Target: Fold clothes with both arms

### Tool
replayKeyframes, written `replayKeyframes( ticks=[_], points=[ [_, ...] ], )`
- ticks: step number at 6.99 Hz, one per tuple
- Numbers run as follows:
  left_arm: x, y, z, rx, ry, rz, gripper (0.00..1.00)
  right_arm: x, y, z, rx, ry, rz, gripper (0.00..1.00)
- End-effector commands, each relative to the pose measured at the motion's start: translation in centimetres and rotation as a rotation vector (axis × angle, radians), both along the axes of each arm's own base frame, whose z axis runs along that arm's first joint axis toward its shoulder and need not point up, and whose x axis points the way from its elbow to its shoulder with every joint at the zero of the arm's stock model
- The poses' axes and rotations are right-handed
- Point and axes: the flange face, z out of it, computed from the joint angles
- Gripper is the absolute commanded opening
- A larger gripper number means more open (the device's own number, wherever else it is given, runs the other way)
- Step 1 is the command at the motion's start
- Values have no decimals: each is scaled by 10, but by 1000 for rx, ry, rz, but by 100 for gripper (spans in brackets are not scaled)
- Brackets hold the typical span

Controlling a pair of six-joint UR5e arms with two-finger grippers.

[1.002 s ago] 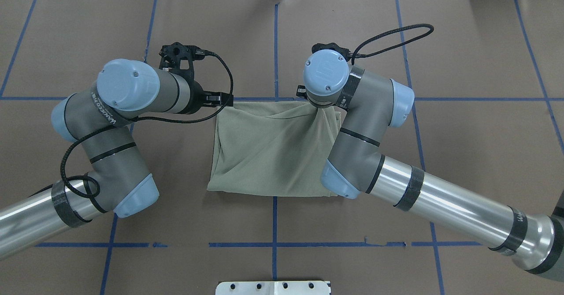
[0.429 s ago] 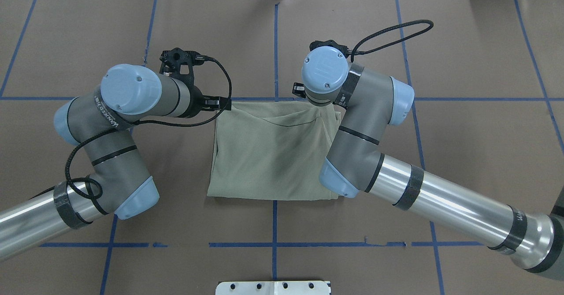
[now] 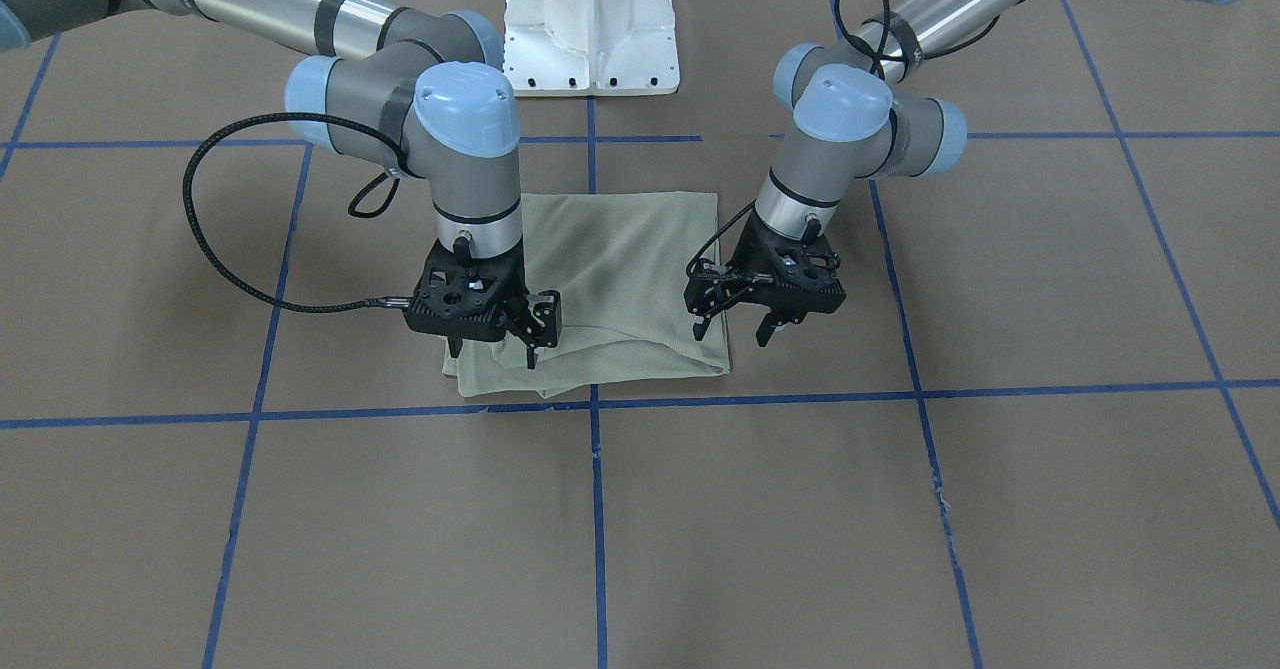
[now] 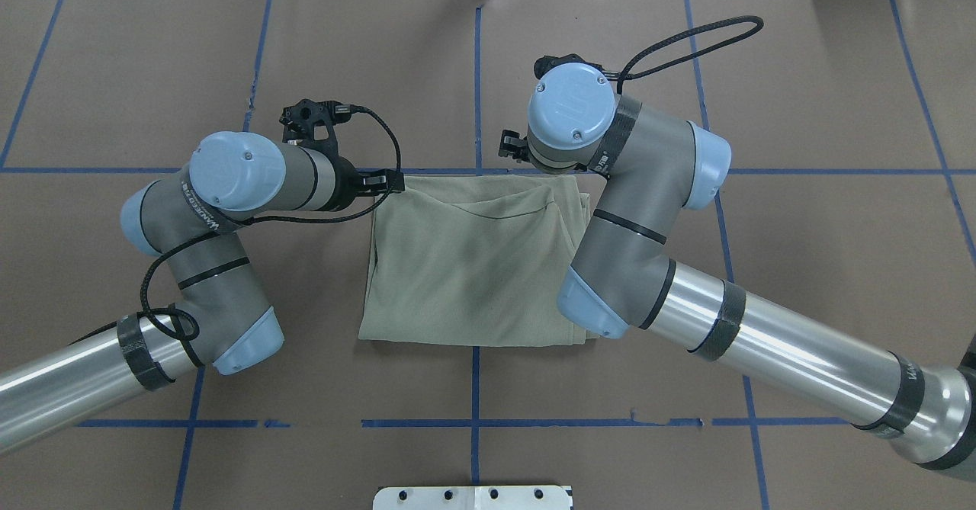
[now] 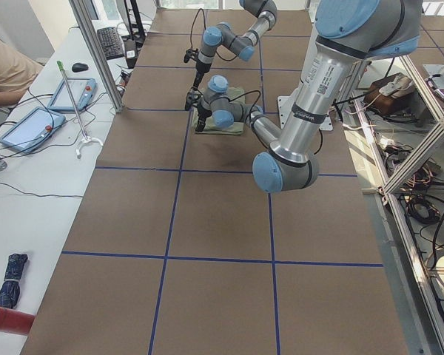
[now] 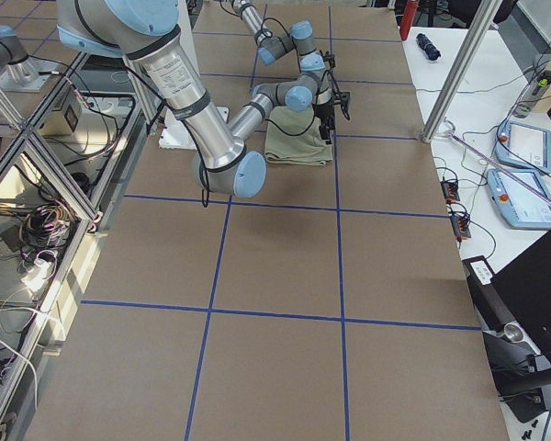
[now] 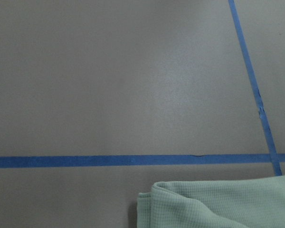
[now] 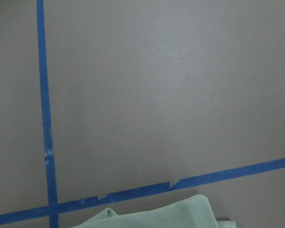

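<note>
The sage-green shirt (image 4: 473, 266) lies folded into a flat rectangle at the table's middle; it also shows in the front view (image 3: 620, 259). My left gripper (image 3: 733, 331) hangs open and empty just above the shirt's far left corner, and shows in the overhead view (image 4: 381, 181). My right gripper (image 3: 493, 351) hangs open and empty over the far right corner, mostly hidden under its wrist in the overhead view (image 4: 511, 148). Each wrist view shows only a shirt edge at its bottom (image 7: 218, 204) (image 8: 156, 213), with no fingers in frame.
Brown table paper with a blue tape grid (image 4: 474, 422). The white base pedestal (image 3: 590, 19) stands at the robot's side. A side desk with tablets (image 5: 52, 111) and a seated person (image 5: 0, 66) is beyond the far edge.
The right gripper let go of the shirt's far right corner, and the pulled-up cloth dropped flat. The left gripper came down a little and the right one rose a little.
</note>
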Motion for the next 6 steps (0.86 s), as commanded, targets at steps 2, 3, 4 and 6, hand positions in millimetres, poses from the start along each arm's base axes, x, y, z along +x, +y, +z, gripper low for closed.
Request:
replayKeyframes(
  ticks=[2, 3, 4, 6],
  points=[
    [6, -2, 7, -47, 64, -31, 11, 4, -2, -1, 0, -4, 2, 100],
    [6, -2, 7, -44, 62, -29, 0, 4, -2, -1, -1, -5, 3, 100],
    [5, -2, 8, -41, 58, -29, 0, 4, -2, -1, -1, -5, 3, 100],
    [-3, -9, 10, 15, 29, -16, 0, 6, -3, 5, -5, 2, 5, 100]
  ],
)
